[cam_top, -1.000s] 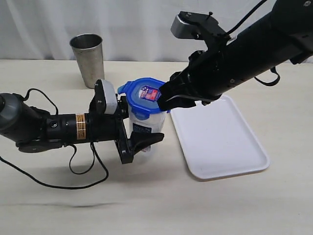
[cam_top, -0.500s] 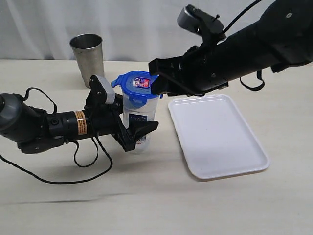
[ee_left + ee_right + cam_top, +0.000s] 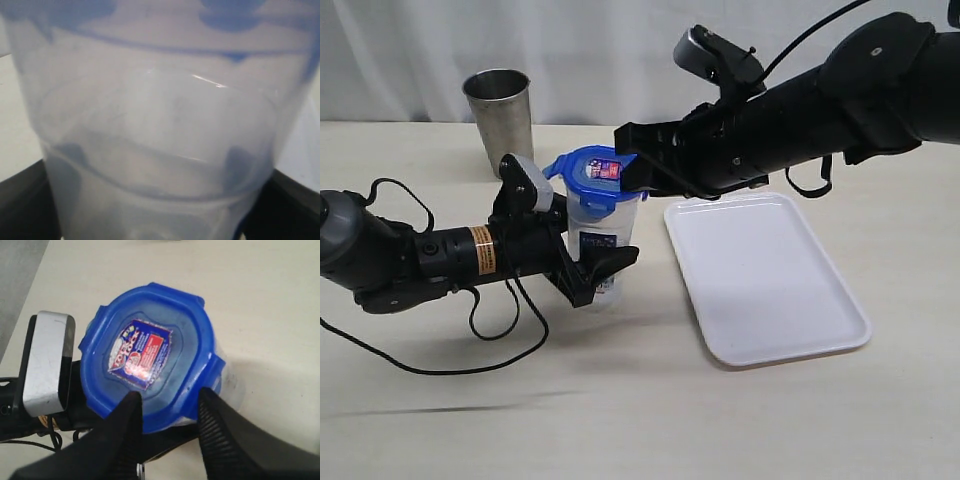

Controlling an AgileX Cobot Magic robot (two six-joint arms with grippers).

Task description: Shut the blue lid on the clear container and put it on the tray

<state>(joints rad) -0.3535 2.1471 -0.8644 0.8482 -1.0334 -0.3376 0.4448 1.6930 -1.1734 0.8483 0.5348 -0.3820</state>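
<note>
Your left arm lies low and nearly level along the table (image 3: 440, 400), reaching in from the left. The left gripper (image 3: 599, 266) is clamped round the lower half of the clear container (image 3: 605, 225), one jaw on each side. The left wrist view is filled by the container's wall, with a dark jaw at each lower corner.

The container stands upright on the table, just beside the tray (image 3: 770, 290) on its left, and not on it. The blue lid (image 3: 592, 176) sits on top of the container with its red-and-white sticker facing up. At least one side flap sticks outward. You cannot tell from these views whether the lid is snapped down.

Your right arm comes in from the upper right, slopes down and crosses above the tray's far edge. The right gripper (image 3: 632, 170) is at the lid's rim on the tray side. In the right wrist view its two fingers (image 3: 129, 412) stand apart at the lid's edge. You cannot tell whether they grip it, press on it or are clear of it.

A steel cup (image 3: 501, 120) stands behind, well apart from both grippers.
</note>
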